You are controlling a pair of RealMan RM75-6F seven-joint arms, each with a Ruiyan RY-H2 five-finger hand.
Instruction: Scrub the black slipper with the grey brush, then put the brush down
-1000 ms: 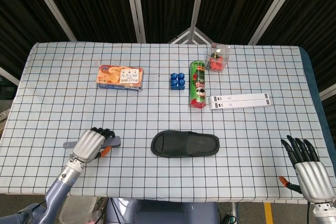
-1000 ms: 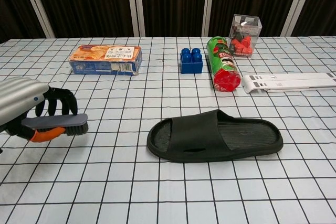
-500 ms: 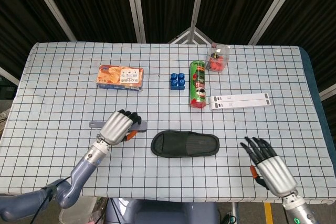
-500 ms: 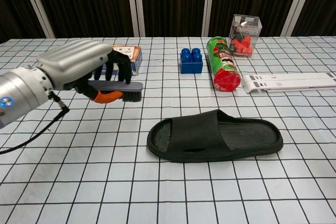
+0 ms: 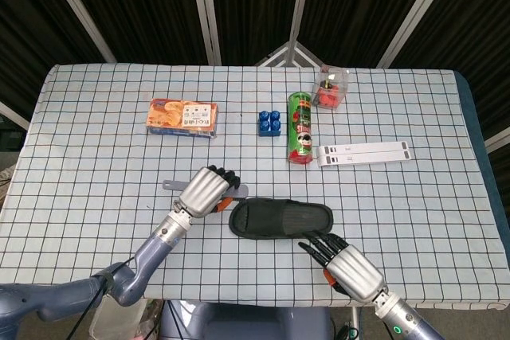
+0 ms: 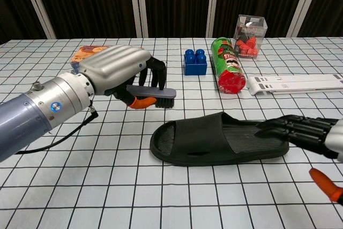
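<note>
Bare cloth lies between the slipper [image 5: 280, 219] and the far row — can [image 5: 300, 127], blue block [image 5: 270, 123].

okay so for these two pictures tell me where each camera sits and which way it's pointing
Head view: sits high above the near edge, looking steeply down on the whole checked table; both forearms show, the left hand holding the brush, the right hand beside the slipper.
Chest view: sits low at the near edge, looking slantwise down across the table toward the dark curtains; the left hand and the right hand enter from the sides.
Shared: both hands, brush, slipper, chip can, blue block, snack box.
</note>
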